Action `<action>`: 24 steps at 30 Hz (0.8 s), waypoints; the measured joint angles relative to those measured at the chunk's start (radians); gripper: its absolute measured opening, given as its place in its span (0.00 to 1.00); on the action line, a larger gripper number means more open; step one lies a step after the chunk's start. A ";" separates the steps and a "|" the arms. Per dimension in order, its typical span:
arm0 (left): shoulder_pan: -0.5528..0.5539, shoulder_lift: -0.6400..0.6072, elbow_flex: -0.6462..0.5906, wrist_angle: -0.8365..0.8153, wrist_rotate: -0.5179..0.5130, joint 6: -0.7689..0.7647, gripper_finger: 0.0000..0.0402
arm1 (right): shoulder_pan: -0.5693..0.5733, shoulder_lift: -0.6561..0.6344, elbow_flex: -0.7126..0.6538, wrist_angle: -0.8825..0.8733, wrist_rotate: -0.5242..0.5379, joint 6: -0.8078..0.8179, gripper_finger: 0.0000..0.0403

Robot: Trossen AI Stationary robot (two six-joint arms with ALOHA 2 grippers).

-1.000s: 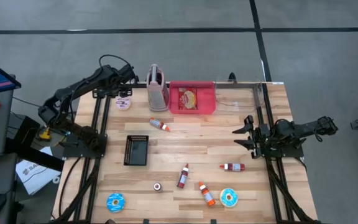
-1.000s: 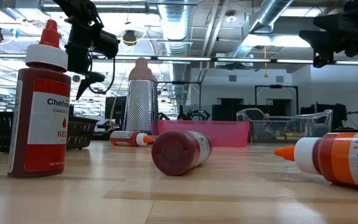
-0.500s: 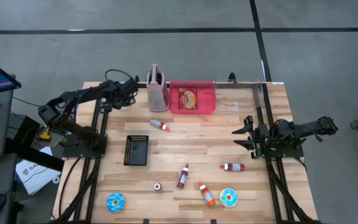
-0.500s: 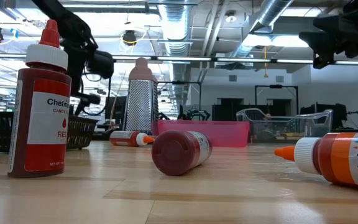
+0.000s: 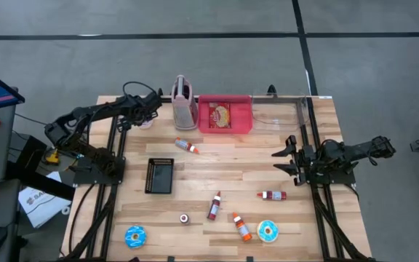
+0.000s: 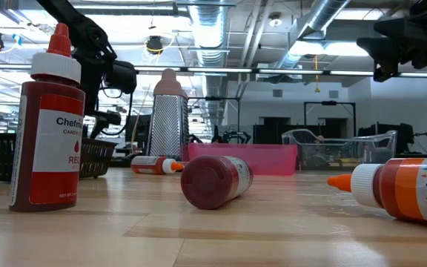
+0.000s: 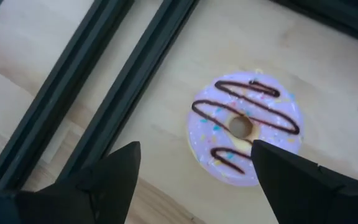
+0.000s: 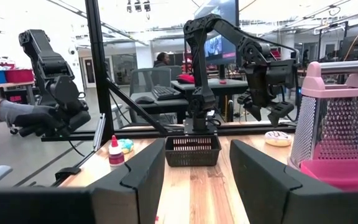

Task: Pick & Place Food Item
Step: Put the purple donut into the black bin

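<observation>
Left hand (image 7: 191, 180) hangs over the lilac donut (image 7: 246, 127) at the worktop's (image 5: 217, 156) far left corner, fingers spread wide, nothing between them. In the left wrist view one finger sits just beside the donut's edge and the other lies off over bare wood near the dark frame rails (image 7: 98, 93), so the spread is offset, not centred on the ring. Judgement: this is a pre-grasp pose; the wide opening suits the donut's full width, and a small shift would likely be needed before closing.

Donut lies flat, apart from both fingers. It is ring-shaped w/ a small centre hole, a matte lilac glaze, a dark zigzag drizzle and coloured sprinkles. It looks rigid, probably a moulded prop, so a firm edge pinch should hold.

Right hand (image 5: 282, 155) waits at the worktop's right side, pointing level towards the centre, fingers partly apart and empty.

Pink tray (image 5: 225, 115) at the far edge is a shallow, smooth plastic bin, beside a perforated metal grater (image 5: 184, 102) w/ a pink handle. Likely drop point; not certain.
</observation>
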 joint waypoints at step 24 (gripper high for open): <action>0.001 -0.005 -0.166 0.234 0.065 -0.065 0.75 | 0.000 0.000 0.000 -0.001 0.000 0.000 0.43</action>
